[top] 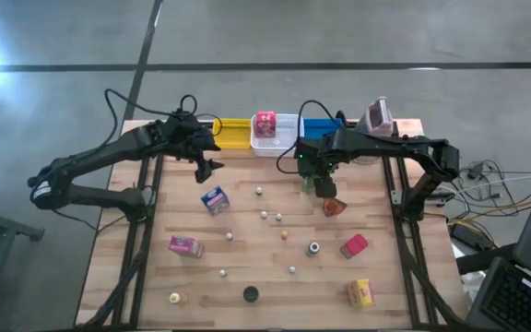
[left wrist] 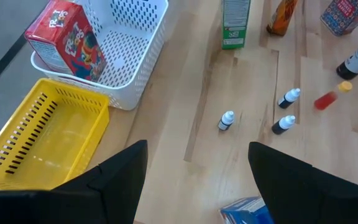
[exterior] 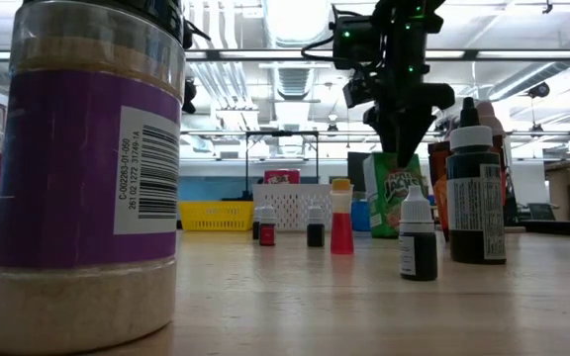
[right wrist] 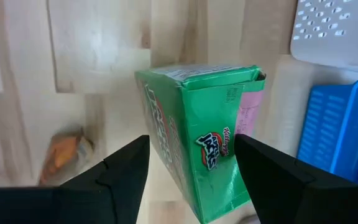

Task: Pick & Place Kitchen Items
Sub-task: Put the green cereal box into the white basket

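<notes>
The right gripper [right wrist: 191,168] hangs directly above the green cereal box [right wrist: 197,149], which stands upright on the table [top: 247,231] just beside the blue bin [right wrist: 347,130] and the white basket [top: 289,129]; its fingers are spread to both sides of the box and do not hold it yet, as far as I can see. I judge the box light, thin-walled and easy to crush or tip; so it should be pinched gently across its narrow faces, near the top. The left gripper [left wrist: 194,174] waits open and empty near the yellow bin [left wrist: 48,130].
</notes>
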Action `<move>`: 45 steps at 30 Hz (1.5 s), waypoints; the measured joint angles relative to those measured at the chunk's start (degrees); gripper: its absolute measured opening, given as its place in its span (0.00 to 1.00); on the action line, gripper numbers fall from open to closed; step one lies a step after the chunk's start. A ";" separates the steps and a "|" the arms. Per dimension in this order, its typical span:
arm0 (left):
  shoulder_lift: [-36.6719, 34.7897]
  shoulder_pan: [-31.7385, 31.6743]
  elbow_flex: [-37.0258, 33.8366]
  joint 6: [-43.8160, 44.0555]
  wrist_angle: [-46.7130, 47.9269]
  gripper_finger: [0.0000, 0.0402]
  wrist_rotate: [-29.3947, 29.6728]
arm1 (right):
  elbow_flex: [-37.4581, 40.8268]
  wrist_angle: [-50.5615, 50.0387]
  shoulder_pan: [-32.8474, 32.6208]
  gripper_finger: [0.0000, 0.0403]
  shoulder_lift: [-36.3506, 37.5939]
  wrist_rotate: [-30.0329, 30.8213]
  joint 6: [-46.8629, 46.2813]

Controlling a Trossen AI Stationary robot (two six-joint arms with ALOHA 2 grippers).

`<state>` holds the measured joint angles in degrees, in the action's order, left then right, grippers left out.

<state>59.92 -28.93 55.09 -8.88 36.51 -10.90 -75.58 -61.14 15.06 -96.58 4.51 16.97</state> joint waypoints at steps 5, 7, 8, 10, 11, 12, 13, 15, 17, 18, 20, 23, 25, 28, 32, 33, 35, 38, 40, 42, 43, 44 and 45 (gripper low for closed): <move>-0.02 0.00 0.00 -0.09 0.00 0.71 0.00 | 0.12 0.42 0.23 0.59 0.56 -0.27 -0.29; -0.02 0.00 0.00 -0.08 0.00 0.71 -0.01 | 0.27 0.57 0.56 0.60 0.57 -0.26 -0.29; -0.02 0.00 0.00 -0.07 -0.01 0.71 0.01 | 0.31 0.78 0.68 0.60 0.42 -0.26 -0.31; -0.02 0.00 0.00 -0.05 -0.02 0.71 0.01 | 0.55 1.17 0.94 0.59 0.08 -0.13 -0.25; -0.02 0.00 0.00 -0.05 0.00 0.71 0.01 | 0.65 1.40 1.02 0.58 -0.02 -0.04 -0.24; -0.02 0.00 0.00 -0.03 0.00 0.71 0.01 | 0.68 1.42 1.03 0.57 -0.26 -0.05 -0.26; -0.02 0.00 0.00 -0.03 0.00 0.71 0.01 | 0.67 1.40 1.03 0.57 -0.44 -0.04 -0.30; -0.03 0.00 0.00 -0.01 0.00 0.71 0.00 | 0.67 1.29 1.01 0.55 -0.55 0.03 -0.74; -0.04 0.00 0.00 0.01 0.00 0.71 0.01 | 0.68 1.21 0.96 0.54 -0.47 -0.24 -1.27; -0.04 0.00 0.00 0.00 0.00 0.71 0.00 | 0.70 1.15 0.88 0.54 -0.25 -0.26 -1.76; -0.04 0.00 0.00 0.01 0.00 0.71 0.01 | 0.81 0.73 0.71 0.53 0.49 -0.78 -2.61; -0.04 0.00 0.00 0.01 0.00 0.71 0.00 | 0.97 0.21 0.55 0.53 1.71 -1.46 -3.65; -0.04 0.00 0.00 0.04 0.00 0.71 0.01 | 0.99 0.14 0.39 0.53 2.54 -1.53 -4.13; -0.04 0.00 0.00 0.06 0.00 0.71 0.01 | 1.02 -0.16 -0.19 0.55 3.78 -1.69 -4.16; -0.07 0.00 0.00 0.10 0.00 0.71 0.01 | 1.03 -0.22 -0.89 0.58 5.34 -2.64 -4.28; -0.07 0.00 0.00 0.10 0.00 0.71 0.01 | 1.03 -0.20 -0.91 0.59 5.65 -2.60 -3.83; -0.07 0.00 0.00 0.10 -0.02 0.71 0.01 | 1.03 -0.15 -0.82 0.61 5.86 -2.30 -3.25; -0.07 0.00 0.00 0.12 -0.02 0.71 0.02 | 1.01 -0.04 -0.76 0.63 5.62 -1.69 -2.99; -0.07 0.00 0.00 0.12 -0.02 0.71 0.01 | 1.01 0.08 -0.69 0.64 5.15 -1.59 -1.99; -0.07 -0.01 0.00 0.12 -0.04 0.71 0.02 | 1.01 0.63 -0.61 0.65 4.16 -1.51 -1.35; -0.07 0.00 0.00 0.13 -0.04 0.71 0.01 | 1.01 0.72 -0.48 0.65 3.60 -1.46 -1.01; -0.07 0.00 0.00 0.21 -0.02 0.71 0.01 | 1.01 0.71 -0.45 0.66 3.07 -1.03 -0.67; -0.07 0.00 0.00 0.45 -0.04 0.71 0.01 | 1.01 0.77 -0.44 0.66 2.66 -0.16 -0.48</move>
<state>59.86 -28.93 55.09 -8.43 36.47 -10.90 -74.56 -60.37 14.63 -93.92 4.35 16.49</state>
